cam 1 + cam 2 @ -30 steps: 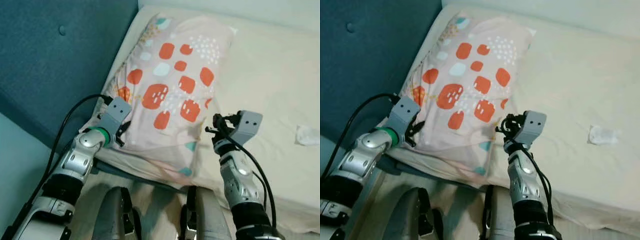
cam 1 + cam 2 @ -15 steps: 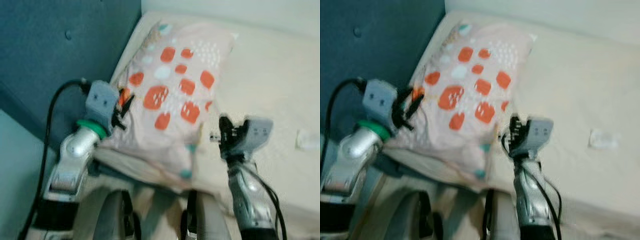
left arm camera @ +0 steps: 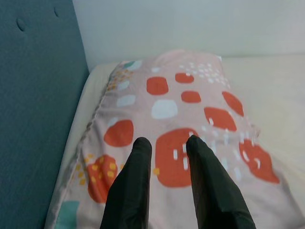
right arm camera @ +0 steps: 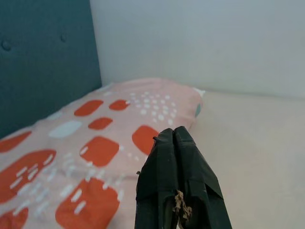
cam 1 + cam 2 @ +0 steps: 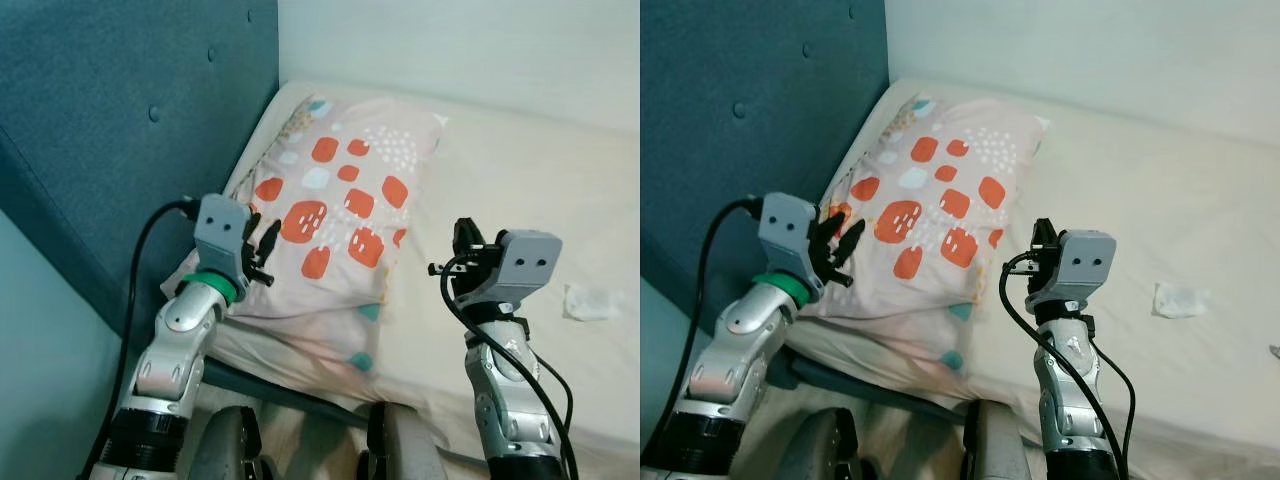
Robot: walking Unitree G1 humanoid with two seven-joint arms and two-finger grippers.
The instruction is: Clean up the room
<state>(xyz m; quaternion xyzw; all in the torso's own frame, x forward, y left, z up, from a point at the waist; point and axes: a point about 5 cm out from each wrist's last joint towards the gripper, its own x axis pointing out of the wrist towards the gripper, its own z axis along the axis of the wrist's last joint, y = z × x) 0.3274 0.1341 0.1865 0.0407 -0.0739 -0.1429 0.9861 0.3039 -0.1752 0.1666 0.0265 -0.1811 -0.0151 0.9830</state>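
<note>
Lying lengthwise toward the wall, the pink pillow with orange patches (image 5: 335, 215) sits directly before the left gripper (image 5: 262, 252), fingers parted, empty; the right gripper (image 5: 463, 262), pressed closed, stands beside its edge

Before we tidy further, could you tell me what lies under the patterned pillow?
The pillow lies on the cream mattress, against the blue headboard. Whatever may sit directly beneath it is covered. The left tool hovers at its edge.

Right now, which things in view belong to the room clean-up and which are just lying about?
In the job:
- patterned pillow
- left claw, open over the pillow's edge
- right claw, shut above the mattress

Lying about:
- crumpled white scrap on the mattress
- blue headboard
</note>
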